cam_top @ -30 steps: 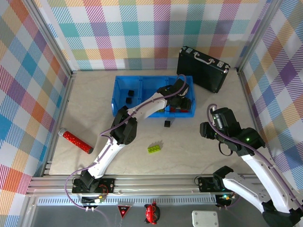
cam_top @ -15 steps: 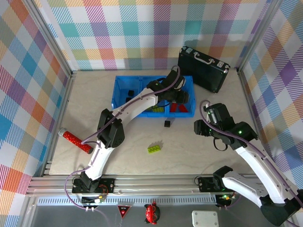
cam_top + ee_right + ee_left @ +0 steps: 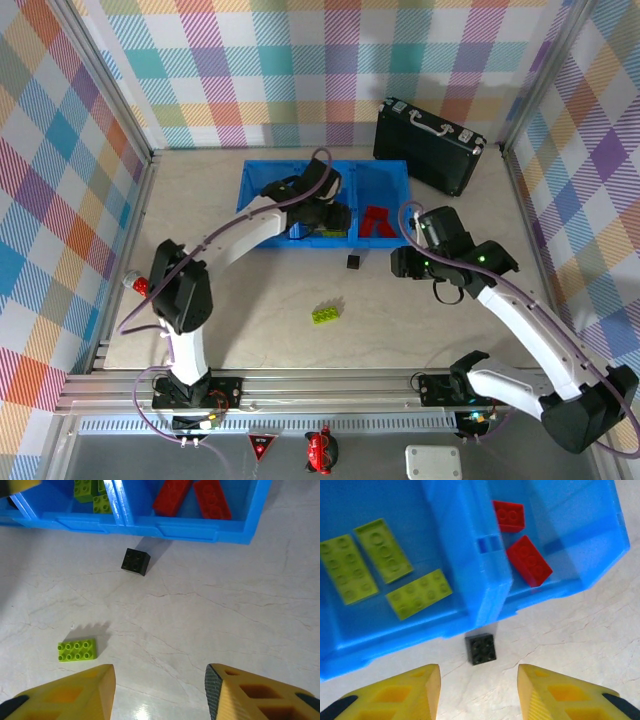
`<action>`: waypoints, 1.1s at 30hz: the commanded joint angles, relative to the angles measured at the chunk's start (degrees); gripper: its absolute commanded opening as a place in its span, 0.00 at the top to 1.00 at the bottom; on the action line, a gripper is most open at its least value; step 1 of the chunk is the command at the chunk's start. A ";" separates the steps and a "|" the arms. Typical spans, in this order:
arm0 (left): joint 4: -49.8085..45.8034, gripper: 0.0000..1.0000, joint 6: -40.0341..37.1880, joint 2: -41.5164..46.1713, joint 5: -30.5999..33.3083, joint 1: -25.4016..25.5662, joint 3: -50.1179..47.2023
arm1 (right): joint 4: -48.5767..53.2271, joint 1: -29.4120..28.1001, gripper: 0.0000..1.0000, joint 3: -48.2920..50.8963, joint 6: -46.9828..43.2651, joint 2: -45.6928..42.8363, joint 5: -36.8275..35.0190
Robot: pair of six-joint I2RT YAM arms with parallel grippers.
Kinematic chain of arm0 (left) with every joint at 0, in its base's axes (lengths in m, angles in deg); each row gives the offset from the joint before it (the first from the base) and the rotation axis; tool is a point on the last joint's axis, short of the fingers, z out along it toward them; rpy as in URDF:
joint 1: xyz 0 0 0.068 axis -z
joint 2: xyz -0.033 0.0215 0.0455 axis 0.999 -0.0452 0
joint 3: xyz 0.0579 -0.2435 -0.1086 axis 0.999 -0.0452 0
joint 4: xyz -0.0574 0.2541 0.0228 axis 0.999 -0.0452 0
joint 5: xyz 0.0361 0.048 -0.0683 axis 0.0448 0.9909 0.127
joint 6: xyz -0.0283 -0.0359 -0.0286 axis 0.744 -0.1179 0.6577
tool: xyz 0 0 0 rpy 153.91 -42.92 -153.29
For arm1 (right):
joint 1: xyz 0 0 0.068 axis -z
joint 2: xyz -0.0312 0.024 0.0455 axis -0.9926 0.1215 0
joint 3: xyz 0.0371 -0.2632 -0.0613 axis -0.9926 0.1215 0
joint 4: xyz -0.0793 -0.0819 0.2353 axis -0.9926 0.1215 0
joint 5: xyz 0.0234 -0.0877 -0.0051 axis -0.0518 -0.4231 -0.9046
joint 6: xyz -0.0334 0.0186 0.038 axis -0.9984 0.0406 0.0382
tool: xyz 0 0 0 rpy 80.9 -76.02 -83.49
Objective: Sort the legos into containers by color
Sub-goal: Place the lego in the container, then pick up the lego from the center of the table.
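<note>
Bricks loose on the worktop (image 3: 225, 605), a black cube (image 3: 135, 561) at six o'clock of the blue tray (image 3: 200, 531) and a lime bar (image 3: 77, 650) at seven o'clock of that cube, look light, rigid and slick, best pinched across flat sides, while left claw (image 3: 479, 680) and right claw (image 3: 160, 690) stand part open, empty.

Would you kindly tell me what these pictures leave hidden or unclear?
Top view: the left arm covers much of the blue tray's middle and left compartments.
Top view: that arm's elbow hides most of a red object.
Right wrist view: the top edge cuts off the red legos.
</note>
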 commanded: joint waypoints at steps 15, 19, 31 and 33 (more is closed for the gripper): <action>-4.22 0.55 -1.93 22.77 -2.35 -14.51 -20.52 | -3.92 -7.67 0.49 -4.70 7.58 18.92 -0.40; -5.77 0.54 -3.85 26.55 -2.43 -17.05 -23.52 | -6.89 -9.32 0.49 -5.02 10.05 23.10 -4.20; -12.42 0.53 -14.00 30.02 0.30 -23.19 -25.41 | -19.50 -13.11 0.46 -7.25 16.63 35.75 -16.57; -12.23 0.53 -15.48 30.09 1.37 -23.30 -25.75 | -21.76 -13.42 0.46 -7.33 16.95 37.55 -17.96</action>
